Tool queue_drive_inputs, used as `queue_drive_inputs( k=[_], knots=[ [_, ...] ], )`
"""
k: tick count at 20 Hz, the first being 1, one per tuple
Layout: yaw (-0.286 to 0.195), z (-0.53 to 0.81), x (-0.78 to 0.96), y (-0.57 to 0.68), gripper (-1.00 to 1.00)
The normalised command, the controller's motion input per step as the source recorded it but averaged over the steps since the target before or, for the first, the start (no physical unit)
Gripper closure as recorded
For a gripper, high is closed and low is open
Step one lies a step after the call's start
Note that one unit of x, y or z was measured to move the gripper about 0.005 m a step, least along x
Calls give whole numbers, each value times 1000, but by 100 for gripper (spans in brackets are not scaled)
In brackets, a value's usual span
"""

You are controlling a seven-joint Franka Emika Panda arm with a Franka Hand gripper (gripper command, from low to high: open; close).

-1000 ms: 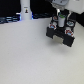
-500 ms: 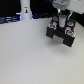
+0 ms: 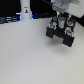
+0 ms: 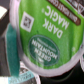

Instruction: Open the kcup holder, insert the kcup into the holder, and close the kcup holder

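Note:
The black kcup holder [image 3: 63, 35] stands at the back of the white table, toward the exterior view's right. My gripper [image 3: 60, 21] hangs straight over it, shut on the kcup [image 3: 61, 21], which shows as a small green spot between the fingers. In the wrist view the kcup's green lid [image 4: 47, 35], printed "Dark Magic", fills most of the picture. A teal finger pad [image 4: 10, 37] lies against its edge. The dark holder [image 4: 60, 75] lies underneath it, with another pod's lid [image 4: 25, 78] showing in it.
A tall white bottle-like object [image 3: 25, 10] stands at the back toward the exterior view's left. Dark equipment lines the table's far edge [image 3: 10, 20]. The white tabletop [image 3: 30, 55] stretches out in front of the holder.

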Motion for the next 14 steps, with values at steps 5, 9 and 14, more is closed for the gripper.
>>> queue_drive_inputs(
  k=[5, 9, 14],
  knots=[
    [15, -208, 16, 38, 100],
    [7, -191, 1, 30, 100],
    [30, -122, 39, 128, 100]
  ],
)
